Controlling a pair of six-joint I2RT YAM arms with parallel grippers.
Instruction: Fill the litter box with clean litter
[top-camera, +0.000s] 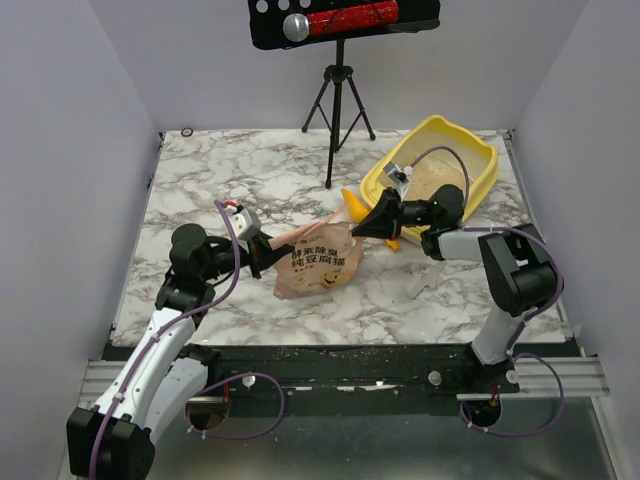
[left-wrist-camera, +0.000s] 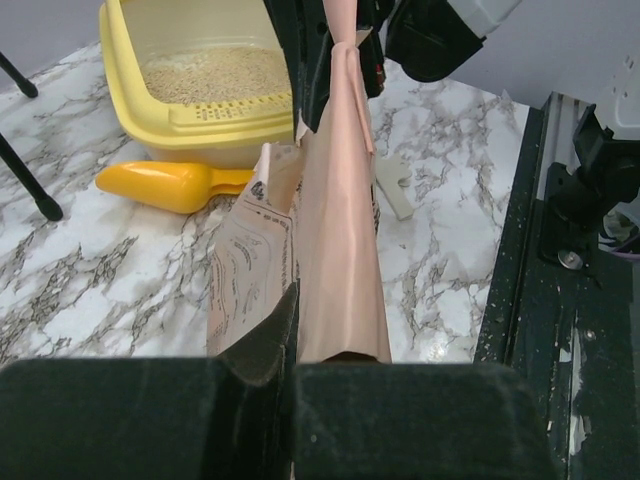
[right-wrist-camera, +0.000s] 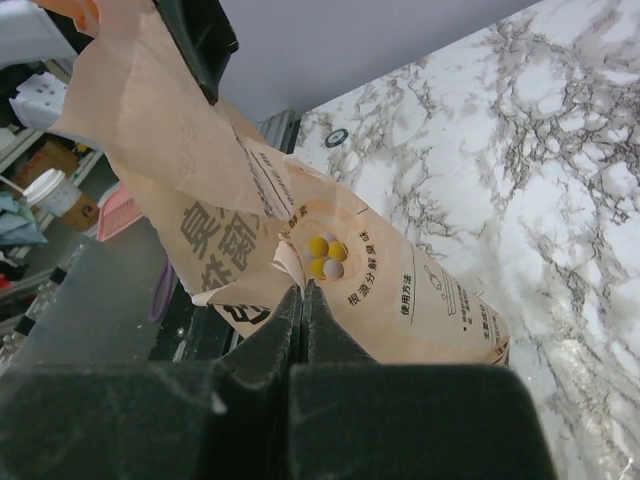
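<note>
The yellow litter box (top-camera: 455, 128) stands at the back right with beige clean litter (top-camera: 432, 178) in it. In the left wrist view the box (left-wrist-camera: 220, 120) and its litter (left-wrist-camera: 215, 72) show at the upper left. A tan paper litter bag (top-camera: 320, 262) hangs tilted between both grippers, near the table middle. My left gripper (top-camera: 268, 250) is shut on the bag's left end (left-wrist-camera: 335, 230). My right gripper (top-camera: 365, 225) is shut on the bag's right edge (right-wrist-camera: 400, 290), next to the box's near corner.
A yellow-orange scoop (top-camera: 355, 207) lies on the marble just in front of the box and shows in the left wrist view (left-wrist-camera: 165, 185). A black tripod (top-camera: 337, 100) stands at the back centre. A small white scrap (top-camera: 418, 290) lies near the right arm.
</note>
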